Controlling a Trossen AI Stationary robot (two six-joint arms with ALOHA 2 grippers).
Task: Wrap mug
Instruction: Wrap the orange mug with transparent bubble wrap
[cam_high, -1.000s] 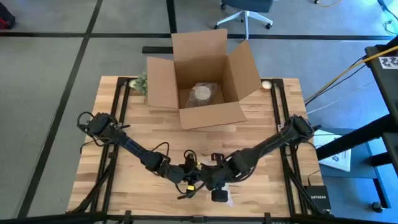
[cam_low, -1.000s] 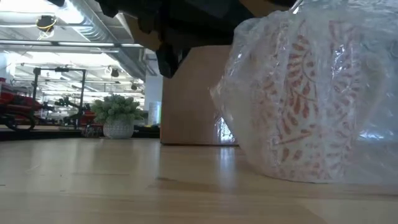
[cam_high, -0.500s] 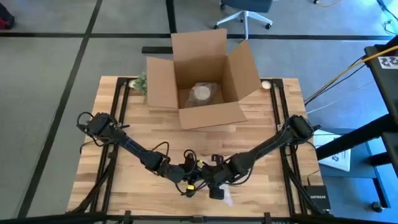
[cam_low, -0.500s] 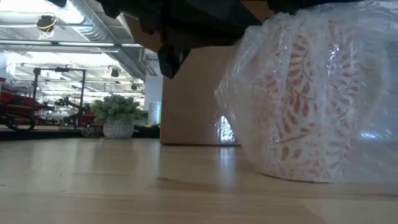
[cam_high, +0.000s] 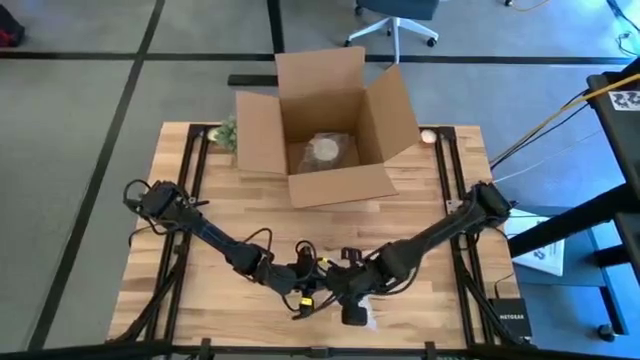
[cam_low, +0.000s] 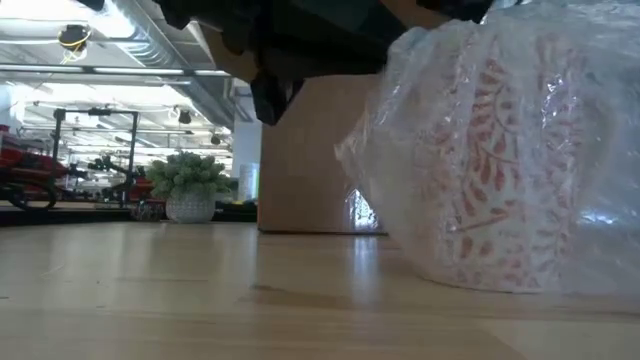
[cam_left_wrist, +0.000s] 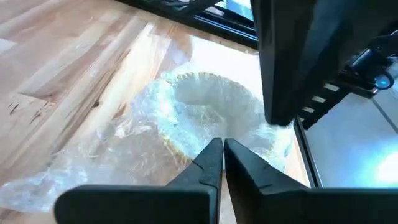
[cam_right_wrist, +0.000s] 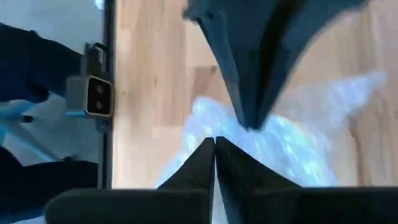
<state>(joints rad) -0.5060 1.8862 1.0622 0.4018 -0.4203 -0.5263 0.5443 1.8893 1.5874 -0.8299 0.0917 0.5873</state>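
Pinching bubble wrap (cam_left_wrist: 124, 140) at the table's (cam_high: 200, 290) near edge, left gripper (cam_left_wrist: 222, 148) and right gripper (cam_right_wrist: 214, 144) both show fingers pressed together, tips meeting over the mug (cam_low: 505, 165). Mug upright, swathed in wrap. Cardboard box (cam_high: 330, 130) well apart, at far edge.

We see a white mug (cam_low: 510, 160) patterned with orange-red leafy sprigs, showing through clear, glossy bubble wrap (cam_left_wrist: 124, 134) that looks milky white with pale blue glints from the wrist views. The table (cam_high: 215, 195) is light blond wood with fine grain and darker plank seams, edged by black frame rails. The open box (cam_high: 325, 130) is plain brown cardboard. Both arms are black, and the left end effector (cam_left_wrist: 221, 155) and right end effector (cam_right_wrist: 214, 152) are dark grey-black. A small green plant (cam_low: 188, 172) sits in a white textured pot (cam_low: 190, 208)
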